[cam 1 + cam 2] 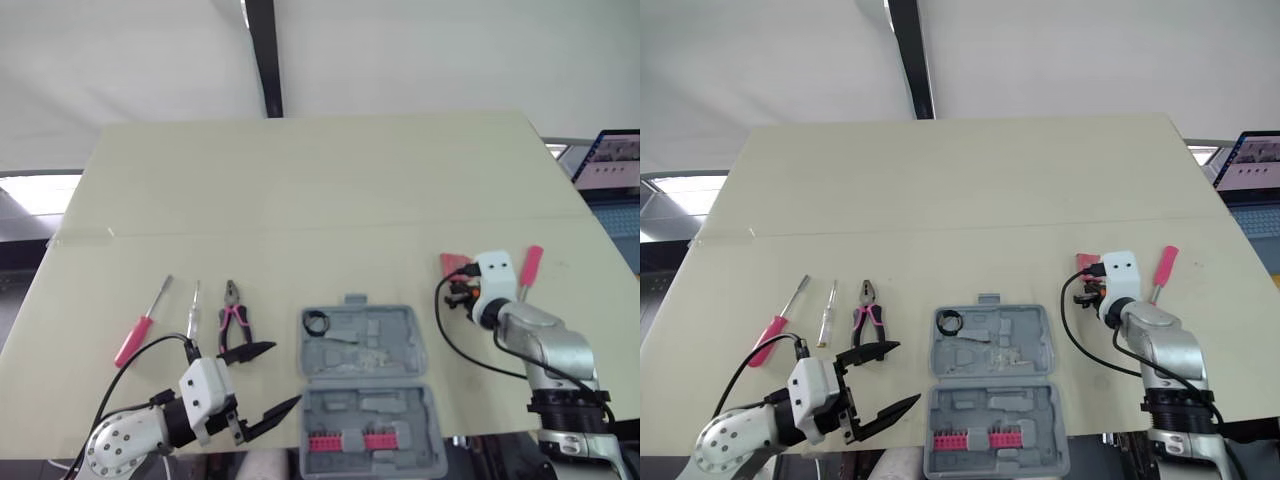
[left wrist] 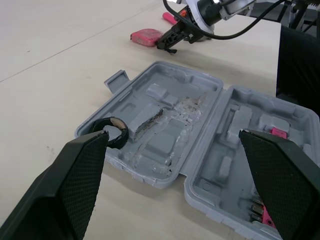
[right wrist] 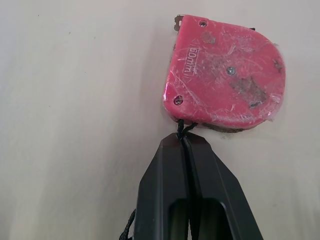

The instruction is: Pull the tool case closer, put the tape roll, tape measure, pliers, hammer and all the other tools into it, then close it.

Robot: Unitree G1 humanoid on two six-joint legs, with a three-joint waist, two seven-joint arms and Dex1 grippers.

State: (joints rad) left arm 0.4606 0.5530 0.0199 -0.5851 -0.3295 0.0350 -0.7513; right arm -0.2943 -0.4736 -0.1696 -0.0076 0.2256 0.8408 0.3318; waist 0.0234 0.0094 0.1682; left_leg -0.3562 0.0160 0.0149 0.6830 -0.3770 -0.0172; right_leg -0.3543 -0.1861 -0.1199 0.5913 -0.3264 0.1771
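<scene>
Tabletop: I'm looking down on a pale beige tabletop [image 1: 300,190], with a white wall behind it and a dark post [image 1: 265,55] past the back edge.
Right hand: my right hand [image 3: 185,140] is low over the tabletop toward the right edge, its two fingers pressed together with a thin black cord [image 3: 182,129] pinched at their tips.
Tape measure: the red tape measure [image 3: 225,75] lies flat on the tabletop just beyond those fingertips, outside the case; the pinched cord runs out of its near side.
Left hand: my left hand [image 1: 285,374] hovers by the front edge, just left of the case, fingers spread wide.
Tool case: the grey tool case [image 1: 400,330] lies open and flat at the middle of the front edge, hinge running side to side.
Tape roll: the black tape roll [image 1: 316,322] sits in the far-left pocket of the far half.
Bits: pink bit holders [image 1: 345,441] sit in the near half.
Pliers: the pliers [image 1: 233,318], handles pink and black, lie on the tabletop left of the case, nose toward the back edge.
Screwdrivers: a small clear-handled screwdriver [image 1: 194,312] lies just left of the pliers; a red-handled screwdriver [image 1: 140,330] lies further toward the left edge.
Right side: a red-handled tool [image 1: 528,268] lies just right of my right hand; I cannot tell its kind.
Laptop: a laptop screen [image 1: 612,165] shows beyond the right edge.
</scene>
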